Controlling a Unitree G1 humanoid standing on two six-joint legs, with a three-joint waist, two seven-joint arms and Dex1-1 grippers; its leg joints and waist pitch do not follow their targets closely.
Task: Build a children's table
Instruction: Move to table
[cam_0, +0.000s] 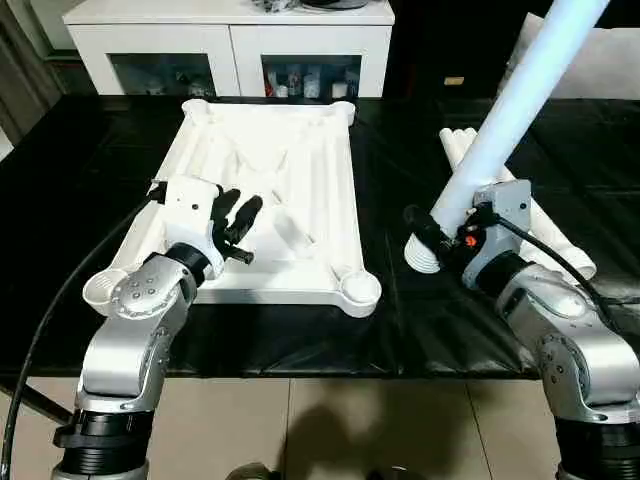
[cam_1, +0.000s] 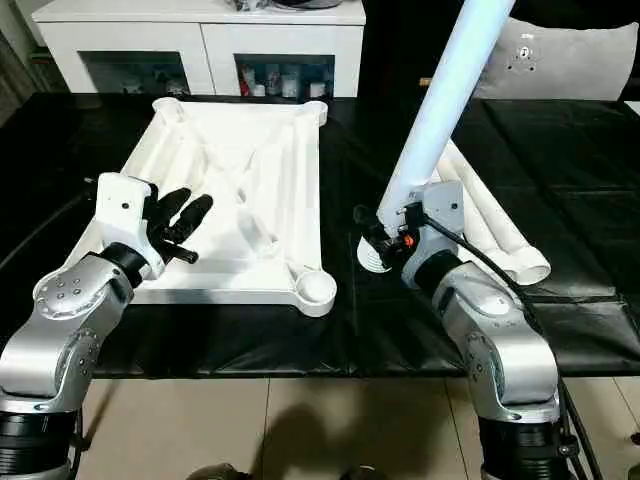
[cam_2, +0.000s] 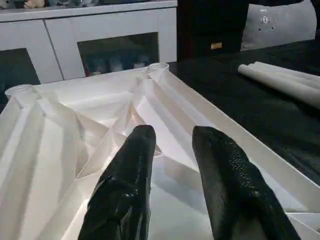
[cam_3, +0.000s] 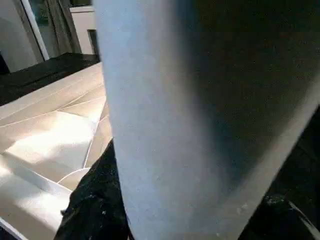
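We can read no brand, label or writing anywhere; a small tag on the dark wall behind the counter is too small to make out. The black-covered counter (cam_0: 400, 330) carries everything, with a white cabinet (cam_0: 232, 40) with glass-fronted compartments standing beyond its far edge. The largest piece on it is the tabletop (cam_0: 300, 190) of the children's table, lying upside down so that its ribbed underside faces up, white plastic with raised diagonal ribs and a rounded socket at each corner. Beside the tabletop, on the robot's right, our right hand (cam_0: 432, 243) is closed around one leg (cam_0: 510, 110), a long white tube held near its ridged end, which sits low just above the counter near the tabletop's near right corner socket (cam_0: 360, 290) but apart from it; the tube slants up and away out of the top of the head view. Past that hand, further from the tabletop, the spare legs (cam_0: 540, 230) lie side by side flat on the counter, touching one another. Our left hand (cam_0: 238, 222) hovers over the near left part of the tabletop, its two black fingers (cam_2: 225, 170) partly apart with a clear gap between them, holding nothing; whether they touch the ribs we cannot tell.
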